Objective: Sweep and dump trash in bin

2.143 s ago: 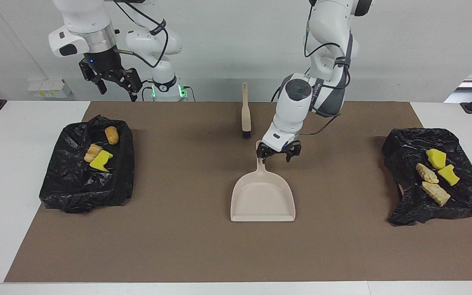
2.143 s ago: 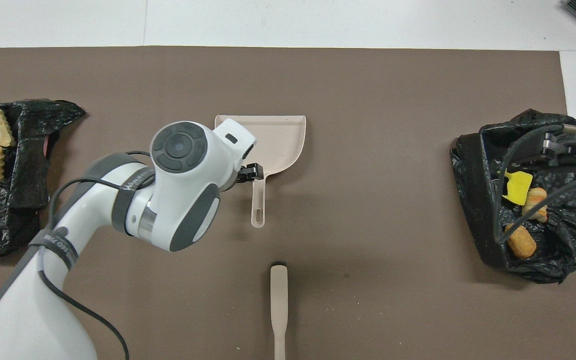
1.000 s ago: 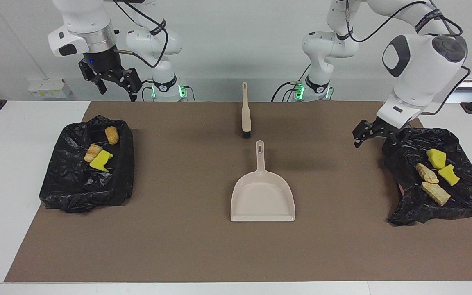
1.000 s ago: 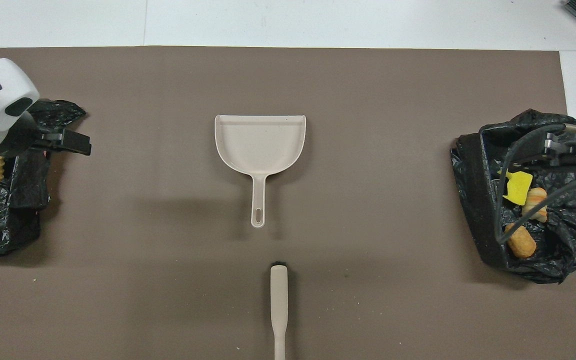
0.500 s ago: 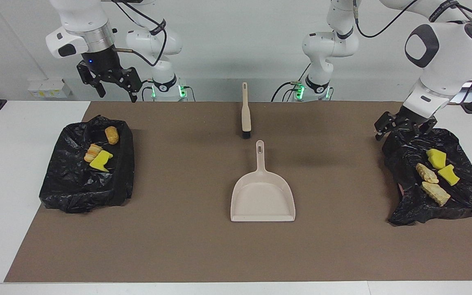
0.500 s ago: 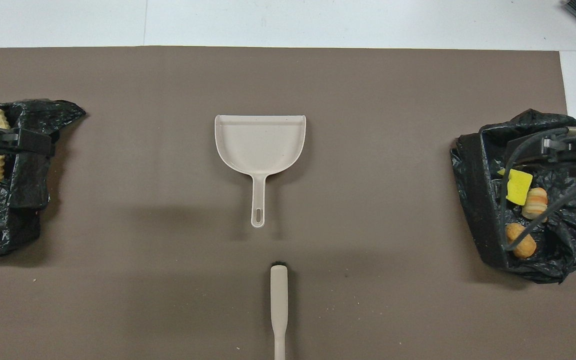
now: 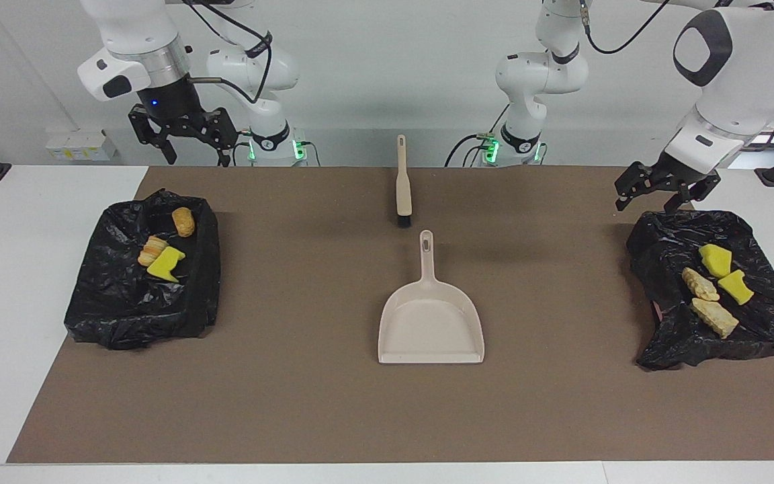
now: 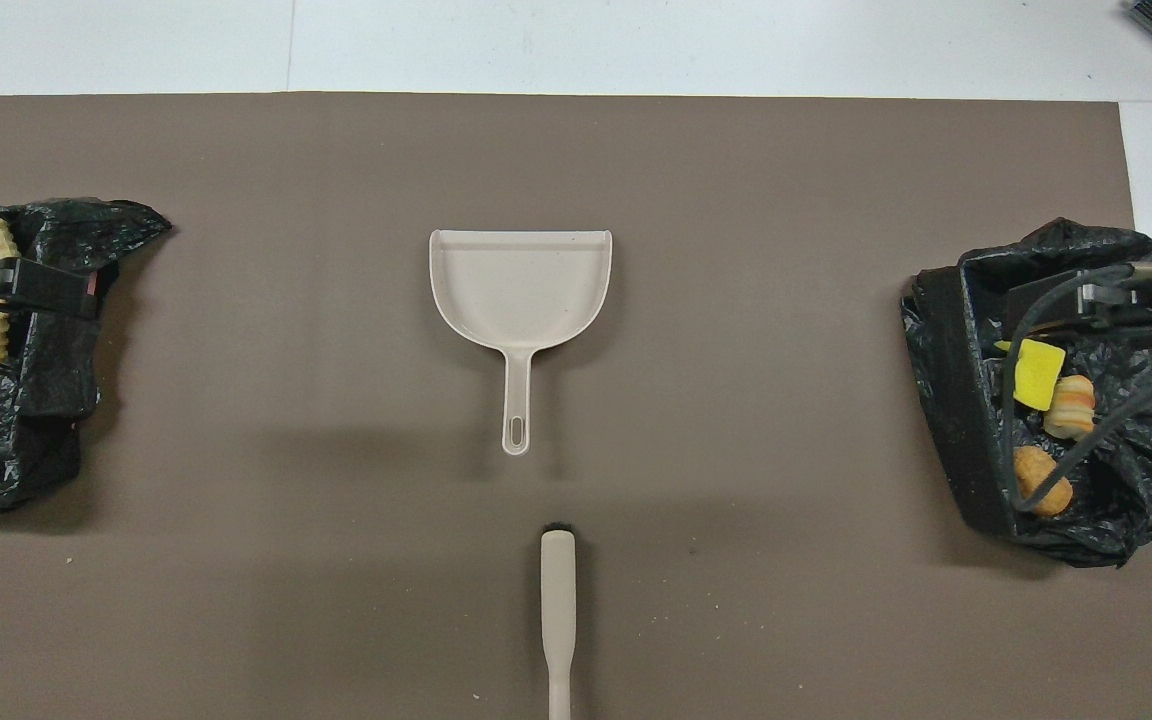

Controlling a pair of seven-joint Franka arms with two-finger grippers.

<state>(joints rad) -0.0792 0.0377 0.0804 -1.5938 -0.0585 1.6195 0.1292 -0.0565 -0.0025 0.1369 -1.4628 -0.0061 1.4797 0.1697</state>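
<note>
Beige dustpan point(image 7: 431, 328) lies empty, no trash point(image 7: 165, 262) near it, all of it bagged; I find left gripper point(image 7: 656, 191) and right gripper point(image 7: 182, 138) spread, only the right idle.

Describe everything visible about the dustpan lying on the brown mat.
The dustpan is beige, looks like plastic, and is empty. Its wide pan has a low raised rim on three sides and a flat open lip pointing away from the robots. A slim straight handle with a slotted hole at its end points toward the robots, in line with the brush. It lies flat on the mat mid-table; nothing else touches it.
</note>
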